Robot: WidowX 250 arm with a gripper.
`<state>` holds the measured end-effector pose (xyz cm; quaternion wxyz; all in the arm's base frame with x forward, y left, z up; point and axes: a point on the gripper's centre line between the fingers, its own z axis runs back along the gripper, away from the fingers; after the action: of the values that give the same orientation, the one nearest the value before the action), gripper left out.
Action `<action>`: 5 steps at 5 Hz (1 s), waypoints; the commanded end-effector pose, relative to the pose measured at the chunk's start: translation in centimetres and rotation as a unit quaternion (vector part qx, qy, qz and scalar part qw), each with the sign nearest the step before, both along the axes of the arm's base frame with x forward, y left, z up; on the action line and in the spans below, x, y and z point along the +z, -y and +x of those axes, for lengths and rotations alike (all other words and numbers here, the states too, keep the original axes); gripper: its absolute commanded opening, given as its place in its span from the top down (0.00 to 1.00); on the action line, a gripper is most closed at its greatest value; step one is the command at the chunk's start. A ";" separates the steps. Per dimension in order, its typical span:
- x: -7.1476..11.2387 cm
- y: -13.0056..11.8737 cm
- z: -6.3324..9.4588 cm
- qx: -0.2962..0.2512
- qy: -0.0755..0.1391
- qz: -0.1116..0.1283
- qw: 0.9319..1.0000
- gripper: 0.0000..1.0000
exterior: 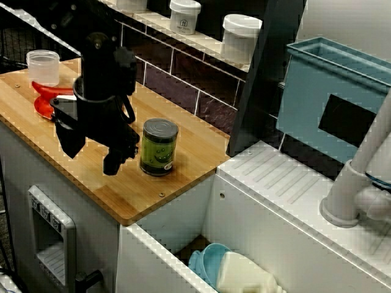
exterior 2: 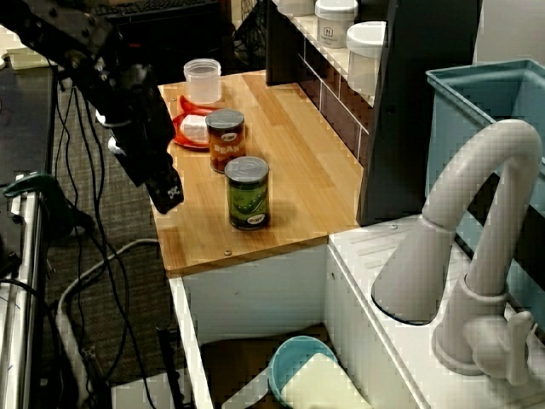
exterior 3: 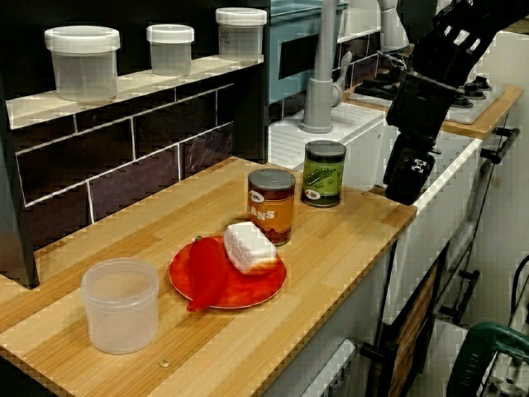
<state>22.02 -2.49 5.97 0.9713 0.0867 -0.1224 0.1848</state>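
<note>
End effector, wide open, hangs centre-left beside the green can; orange can, red plate behind it.

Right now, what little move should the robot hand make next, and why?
Probably slide the hand a little sideways toward the green can. That can is the nearest thing to it. It stands upright near the front edge of the wooden counter, and the view over the sink shows a clear gap between the two. The hand is open.
</note>
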 end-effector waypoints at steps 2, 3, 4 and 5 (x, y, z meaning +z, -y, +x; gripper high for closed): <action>-0.4 2.4 3.9 0.024 0.011 -0.013 1.000 0.00; 0.1 2.9 4.8 0.033 0.010 -0.021 0.999 0.00; 0.2 3.5 5.6 0.045 0.003 -0.026 0.999 1.00; 0.1 3.9 6.4 0.054 0.006 -0.029 0.998 1.00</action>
<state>27.72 -6.34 5.13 0.9636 0.0705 -0.1017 0.2371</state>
